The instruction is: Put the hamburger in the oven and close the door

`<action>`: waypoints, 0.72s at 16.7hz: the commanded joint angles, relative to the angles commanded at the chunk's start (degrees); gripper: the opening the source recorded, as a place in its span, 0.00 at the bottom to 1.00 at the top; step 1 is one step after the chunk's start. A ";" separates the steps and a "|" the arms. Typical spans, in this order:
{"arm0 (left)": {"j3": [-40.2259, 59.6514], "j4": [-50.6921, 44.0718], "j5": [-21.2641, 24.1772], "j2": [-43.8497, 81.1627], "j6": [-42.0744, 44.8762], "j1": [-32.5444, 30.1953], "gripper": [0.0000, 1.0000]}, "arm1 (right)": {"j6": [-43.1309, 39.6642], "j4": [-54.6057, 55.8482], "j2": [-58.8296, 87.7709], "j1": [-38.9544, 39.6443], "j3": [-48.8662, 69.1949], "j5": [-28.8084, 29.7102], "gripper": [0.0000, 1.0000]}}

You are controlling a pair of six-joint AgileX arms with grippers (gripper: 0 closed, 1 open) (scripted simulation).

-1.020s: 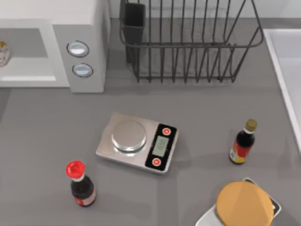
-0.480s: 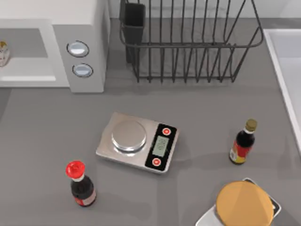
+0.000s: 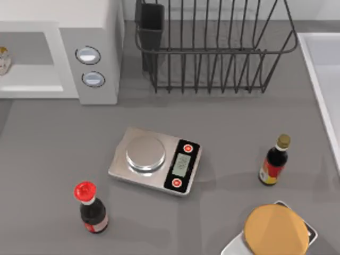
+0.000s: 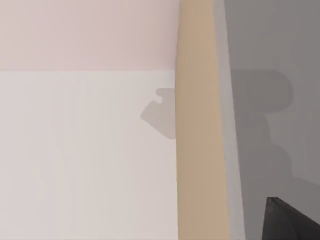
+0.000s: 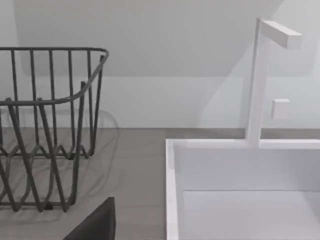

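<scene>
Inside the oven [image 3: 90,64], the hamburger [image 3: 3,60] sits alone.

light: even, bright | shadows: soft, faint | focus: slightly soft

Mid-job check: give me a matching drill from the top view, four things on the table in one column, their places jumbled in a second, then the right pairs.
Things:
1. hamburger
2. scale
3. red-capped bottle
4. rack

Places:
A. table's middle
B. back of the table, right of the oven
C. inside the oven, at the far left edge
D. front left, left of the scale

Pairs: 1-C, 2-A, 3-D, 4-B
</scene>
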 joint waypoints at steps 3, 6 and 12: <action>-0.03 -0.03 -0.01 -0.49 -0.10 -0.38 0.00 | 0.00 0.00 0.00 0.00 0.00 0.00 1.00; -3.01 3.79 0.30 -4.11 -0.39 -3.36 0.00 | 0.00 0.00 0.00 0.00 0.00 0.00 1.00; -13.34 11.67 1.47 -14.90 -2.18 -11.40 0.00 | 0.00 0.00 0.00 0.00 0.00 0.00 1.00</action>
